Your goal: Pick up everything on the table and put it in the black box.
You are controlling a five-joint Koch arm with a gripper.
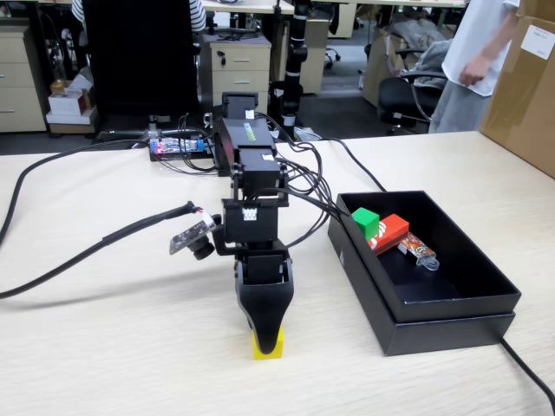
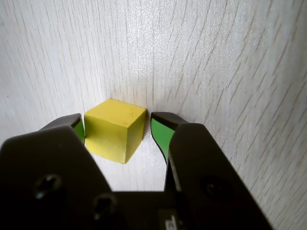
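arm (image 1: pixel 250 178): black blocky segments | black cables | end effector (image 2: pixel 117 132): black, green pads, two screws

The table (image 1: pixel 104 347) looks like pale wood-grain laminate, smooth with a faint sheen. The yellow cube (image 2: pixel 115 129) seems matt, finely speckled, like painted wood or foam. The gripper (image 2: pixel 117 132) is black matt plastic, its fingers (image 2: pixel 158 134) lined with green padding. The black box (image 1: pixel 434 325) at three o'clock looks like matt cardboard.
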